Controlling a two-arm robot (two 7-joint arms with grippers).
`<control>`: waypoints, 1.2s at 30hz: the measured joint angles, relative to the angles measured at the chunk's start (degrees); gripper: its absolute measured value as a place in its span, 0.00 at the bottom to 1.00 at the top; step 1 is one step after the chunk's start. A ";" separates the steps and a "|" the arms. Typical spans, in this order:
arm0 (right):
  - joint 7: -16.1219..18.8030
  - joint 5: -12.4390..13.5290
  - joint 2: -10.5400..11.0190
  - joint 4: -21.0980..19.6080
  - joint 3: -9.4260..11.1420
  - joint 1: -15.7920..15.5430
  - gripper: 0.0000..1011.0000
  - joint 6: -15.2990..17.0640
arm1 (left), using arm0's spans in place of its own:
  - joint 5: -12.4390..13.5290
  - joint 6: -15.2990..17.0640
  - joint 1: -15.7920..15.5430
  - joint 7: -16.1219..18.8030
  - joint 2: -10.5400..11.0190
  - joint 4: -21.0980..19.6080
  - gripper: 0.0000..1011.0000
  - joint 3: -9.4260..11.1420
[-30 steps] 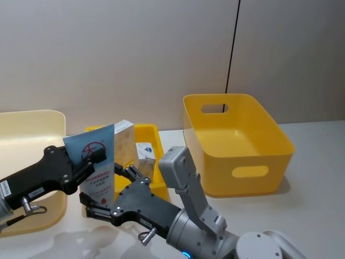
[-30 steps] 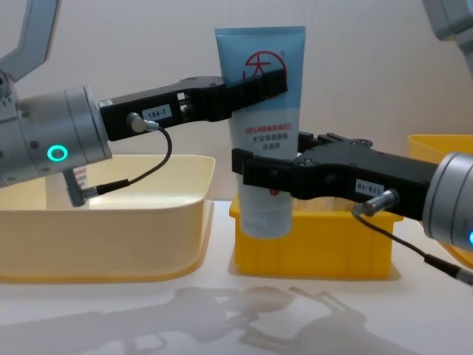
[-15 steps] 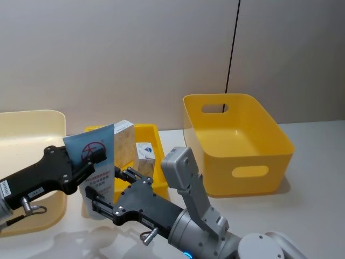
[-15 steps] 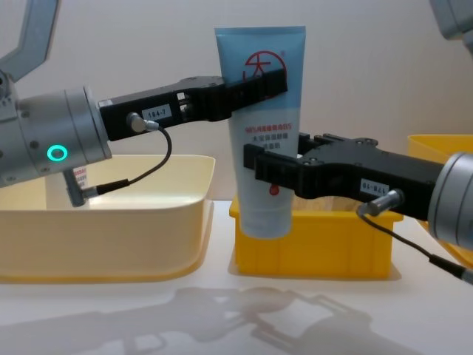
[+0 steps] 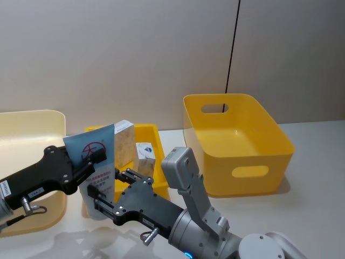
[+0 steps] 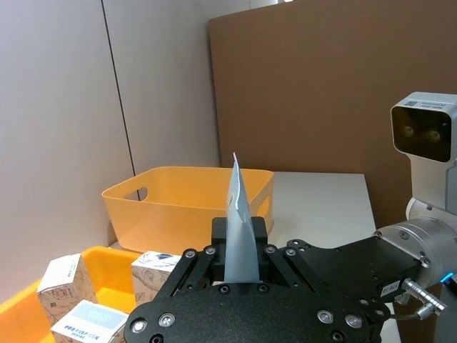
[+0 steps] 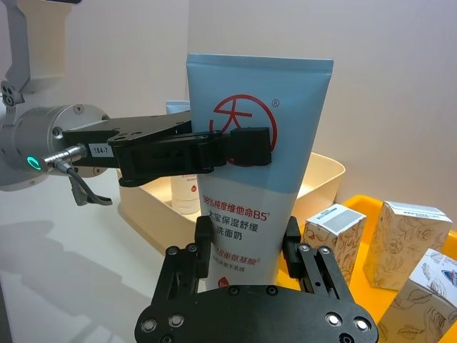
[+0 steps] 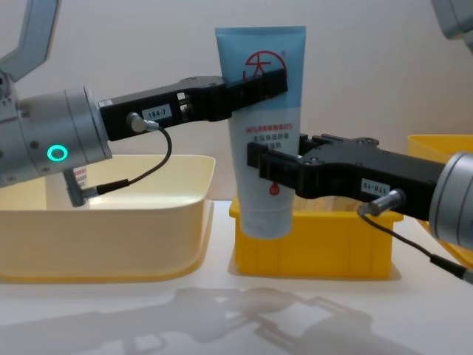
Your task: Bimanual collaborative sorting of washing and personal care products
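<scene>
From my head, my right gripper (image 5: 108,186) covers some of the low part of the tube (image 5: 86,141), but I can see its bottom end. The tube hides part of a tall carton (image 5: 126,141). The cream bin (image 5: 32,127) runs off the left edge. From my chest, the big yellow bin (image 8: 443,142) is cut off at the right edge.
</scene>
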 joint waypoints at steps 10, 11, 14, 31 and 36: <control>-0.01 -0.01 0.00 -0.06 0.05 -0.05 0.52 0.00 | 0.00 0.00 0.00 0.00 0.00 0.00 0.20 0.00; -0.01 -0.01 0.00 -0.06 0.05 -0.06 0.51 -0.01 | 0.00 0.00 0.00 0.00 0.00 0.00 0.20 0.00; -0.01 0.00 0.00 -0.07 0.05 -0.07 0.50 -0.01 | 0.01 0.00 0.00 0.00 0.01 0.00 0.20 0.00; -0.01 0.01 0.00 -0.06 0.04 -0.07 0.44 0.00 | 0.01 0.00 0.00 0.00 0.00 0.00 0.20 0.00; 0.00 0.00 0.00 -0.05 0.04 -0.07 0.44 0.00 | 0.00 0.00 0.00 0.00 0.00 0.00 0.20 0.00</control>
